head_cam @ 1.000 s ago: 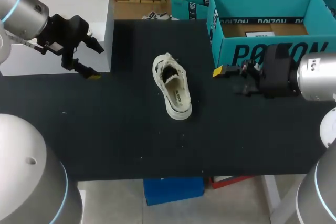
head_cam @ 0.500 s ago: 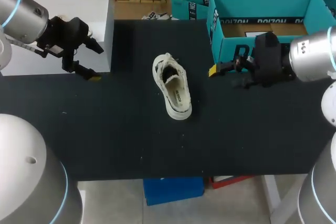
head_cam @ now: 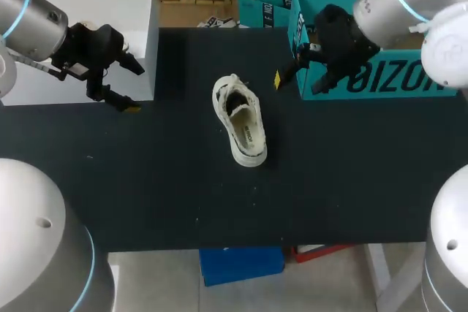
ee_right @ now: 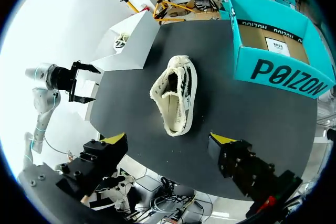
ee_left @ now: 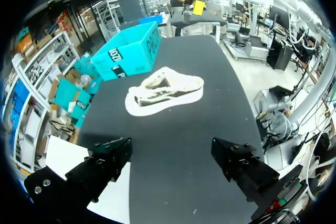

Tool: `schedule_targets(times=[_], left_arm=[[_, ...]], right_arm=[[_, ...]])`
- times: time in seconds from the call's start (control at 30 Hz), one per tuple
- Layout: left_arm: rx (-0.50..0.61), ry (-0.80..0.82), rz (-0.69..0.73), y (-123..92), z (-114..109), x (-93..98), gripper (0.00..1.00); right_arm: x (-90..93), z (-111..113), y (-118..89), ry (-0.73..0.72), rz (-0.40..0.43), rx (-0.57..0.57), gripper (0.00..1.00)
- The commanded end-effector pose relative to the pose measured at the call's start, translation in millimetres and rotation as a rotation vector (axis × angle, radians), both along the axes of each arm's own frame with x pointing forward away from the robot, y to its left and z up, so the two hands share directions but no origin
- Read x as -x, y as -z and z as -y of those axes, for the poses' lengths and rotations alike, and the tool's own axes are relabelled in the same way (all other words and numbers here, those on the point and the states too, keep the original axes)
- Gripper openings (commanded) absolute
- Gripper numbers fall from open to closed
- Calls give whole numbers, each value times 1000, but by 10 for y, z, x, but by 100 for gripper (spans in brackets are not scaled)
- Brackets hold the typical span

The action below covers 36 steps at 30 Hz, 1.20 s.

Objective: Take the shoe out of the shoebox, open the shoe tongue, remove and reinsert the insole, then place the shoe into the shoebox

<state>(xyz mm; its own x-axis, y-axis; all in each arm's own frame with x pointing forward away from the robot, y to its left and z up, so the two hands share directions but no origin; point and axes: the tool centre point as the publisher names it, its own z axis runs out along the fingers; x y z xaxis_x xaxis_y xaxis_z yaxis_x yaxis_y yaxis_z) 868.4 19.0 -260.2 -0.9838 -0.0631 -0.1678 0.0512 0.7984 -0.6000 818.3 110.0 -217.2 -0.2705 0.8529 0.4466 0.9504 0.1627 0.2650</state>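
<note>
Plainly, we see a black desk (head_cam: pixel 146 180) with a white box (head_cam: pixel 95 5) at its far left and the open teal shoebox (head_cam: pixel 417 78) at its far right. Between them, mid-desk, lies the cream low shoe (head_cam: pixel 241 126), laces loose, toe toward the far edge. Our left jaws hang spread and empty by the white box; our right jaws, likewise spread, hover by the shoebox's left corner

Cream laced shoe (head_cam: pixel 240 118), lying outside the open teal shoebox (head_cam: pixel 387 80), near it, not touching
</note>
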Motion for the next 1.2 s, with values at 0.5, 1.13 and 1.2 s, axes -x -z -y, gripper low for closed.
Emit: schedule_targets(times=[0.5, 1.13, 1.2], left_arm=[[0, -1, 4, 6, -1, 12, 100], [0, -1, 4, 6, -1, 12, 100], [0, -1, 4, 6, -1, 12, 100]], right_arm=[[-437, -174, -24, -129, -261, 466, 100], [-732, -220, 278, 11, -201, 548, 100], [-743, -231, 330, 31, -193, 547, 100]])
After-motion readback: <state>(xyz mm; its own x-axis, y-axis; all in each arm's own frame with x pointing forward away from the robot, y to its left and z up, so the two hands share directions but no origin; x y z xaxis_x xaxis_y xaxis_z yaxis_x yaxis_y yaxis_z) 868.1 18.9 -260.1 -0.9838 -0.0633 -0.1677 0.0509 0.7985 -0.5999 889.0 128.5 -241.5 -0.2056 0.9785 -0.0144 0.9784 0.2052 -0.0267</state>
